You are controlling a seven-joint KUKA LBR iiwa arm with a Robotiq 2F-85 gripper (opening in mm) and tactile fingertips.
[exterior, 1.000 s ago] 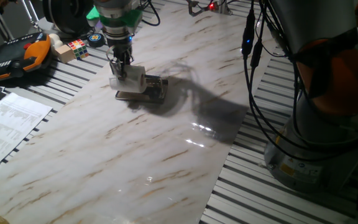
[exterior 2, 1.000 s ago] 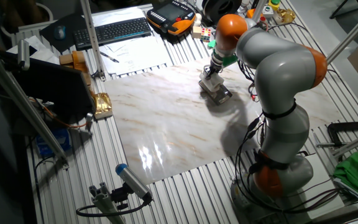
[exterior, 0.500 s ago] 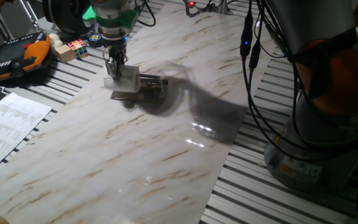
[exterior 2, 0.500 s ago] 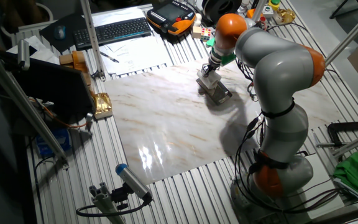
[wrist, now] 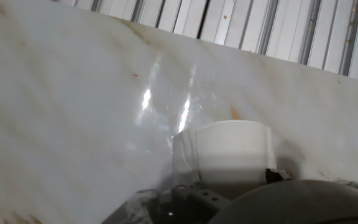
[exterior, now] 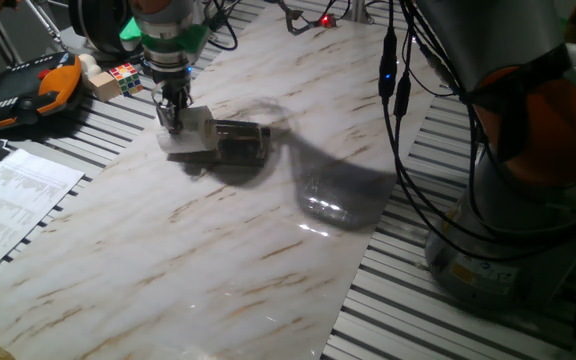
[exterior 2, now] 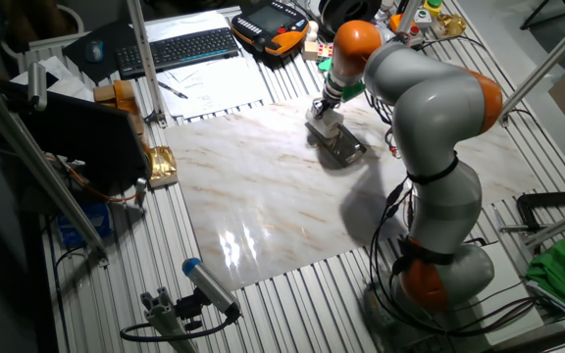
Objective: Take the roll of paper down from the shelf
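Observation:
The roll of paper point(exterior: 197, 129) is a small white cylinder held in my gripper point(exterior: 173, 122), which is shut on its left end. The shelf point(exterior: 240, 141), a low dark rack with shiny rails, lies just right of the roll on the marble board. The roll sits at the shelf's left end; I cannot tell whether it still touches the base. In the other fixed view the gripper point(exterior 2: 323, 108) stands over the roll point(exterior 2: 320, 125), with the shelf point(exterior 2: 344, 148) beside it. The hand view shows the roll point(wrist: 225, 148) close below, against the marble; the fingertips are hidden.
An orange and black pendant point(exterior: 28, 90), a colour cube point(exterior: 125, 76) and wooden blocks point(exterior: 105, 86) lie left of the gripper. Printed paper sheets point(exterior: 13, 200) lie at the left edge. Cables point(exterior: 408, 130) hang at the right by the arm's base point(exterior: 508, 250).
The gripper has moved to the left with the roll in it, drawing the roll off the shelf's left end. The shelf has not visibly moved.

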